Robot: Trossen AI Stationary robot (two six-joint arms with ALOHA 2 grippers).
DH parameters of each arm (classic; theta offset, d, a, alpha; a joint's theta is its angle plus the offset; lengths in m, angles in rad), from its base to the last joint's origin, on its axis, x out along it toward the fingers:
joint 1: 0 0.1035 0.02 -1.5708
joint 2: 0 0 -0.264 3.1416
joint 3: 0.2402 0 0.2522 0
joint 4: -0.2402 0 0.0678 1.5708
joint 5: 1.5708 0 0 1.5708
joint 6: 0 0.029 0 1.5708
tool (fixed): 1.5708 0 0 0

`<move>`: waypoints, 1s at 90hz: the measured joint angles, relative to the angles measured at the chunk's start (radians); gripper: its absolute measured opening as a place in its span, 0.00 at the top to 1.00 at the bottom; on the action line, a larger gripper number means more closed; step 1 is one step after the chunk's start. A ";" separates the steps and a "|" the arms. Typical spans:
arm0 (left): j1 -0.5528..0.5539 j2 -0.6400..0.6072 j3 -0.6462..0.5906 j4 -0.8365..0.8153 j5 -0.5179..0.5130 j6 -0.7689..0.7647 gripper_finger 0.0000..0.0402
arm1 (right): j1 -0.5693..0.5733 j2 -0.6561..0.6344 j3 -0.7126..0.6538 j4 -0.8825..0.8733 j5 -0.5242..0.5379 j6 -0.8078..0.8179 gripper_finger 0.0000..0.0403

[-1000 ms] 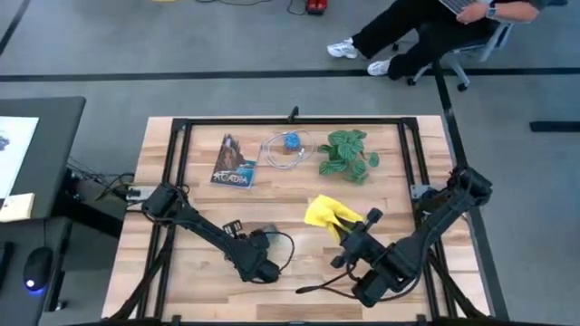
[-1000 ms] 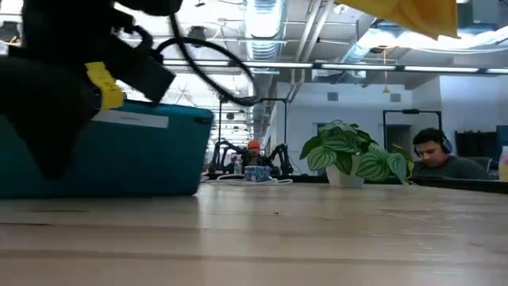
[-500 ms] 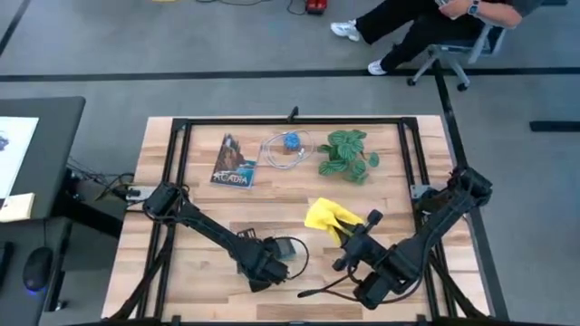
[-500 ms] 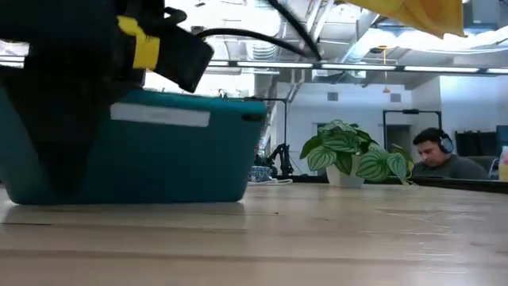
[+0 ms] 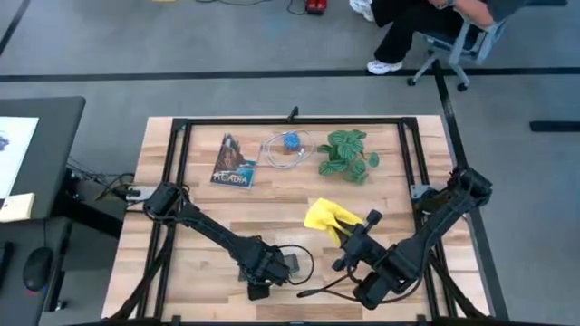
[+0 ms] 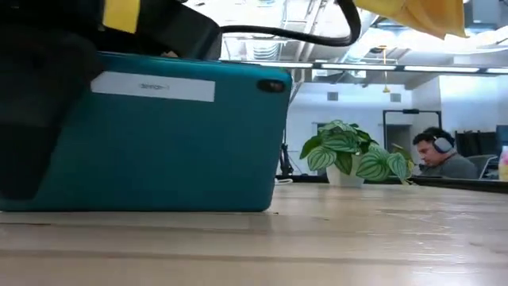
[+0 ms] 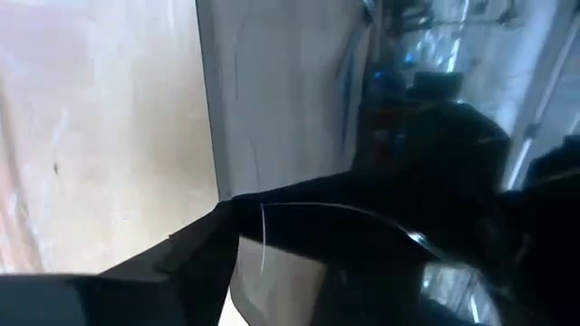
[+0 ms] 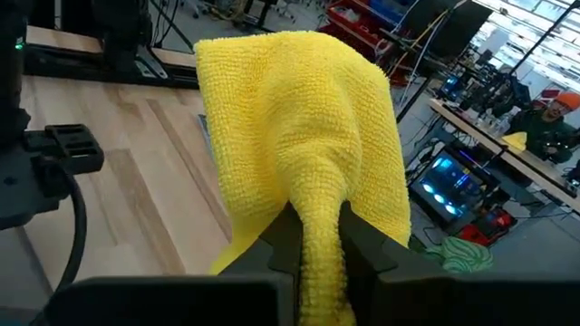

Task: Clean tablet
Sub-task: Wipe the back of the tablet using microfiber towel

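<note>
- Fingers of the right gripper (image 8: pixel 319 237) pinch a bunched yellow cloth (image 8: pixel 304 136), held above the table's (image 5: pixel 390 195) near right part.
- Left gripper (image 5: pixel 272 269) clamps the teal-backed tablet (image 6: pixel 171 143), upright on its edge at the near middle.
- A white plant pot and red bins show.

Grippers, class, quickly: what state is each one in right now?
Left gripper: shut on the thin teal-backed tablet, standing on edge.
Right gripper: shut on the yellow terry cloth.
</note>
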 joint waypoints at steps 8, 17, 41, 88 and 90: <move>0.012 -0.002 -0.001 -0.046 -0.020 0.017 0.33 | 0.000 0.000 0.000 0.000 0.000 0.000 0.94; 0.025 -0.008 -0.003 -0.130 -0.118 0.016 0.33 | 0.000 0.000 0.000 0.000 0.000 -0.001 0.94; 0.040 -0.011 -0.028 -0.157 -0.228 0.017 0.33 | 0.000 0.000 0.000 0.000 -0.024 -0.002 0.94; 0.267 -0.075 -0.057 -0.324 -0.386 0.270 0.53 | -0.002 0.007 0.000 0.000 -0.044 0.000 0.94; 0.292 -0.078 -0.063 -0.321 -0.388 0.304 0.56 | -0.002 0.007 0.000 0.000 -0.049 0.000 0.94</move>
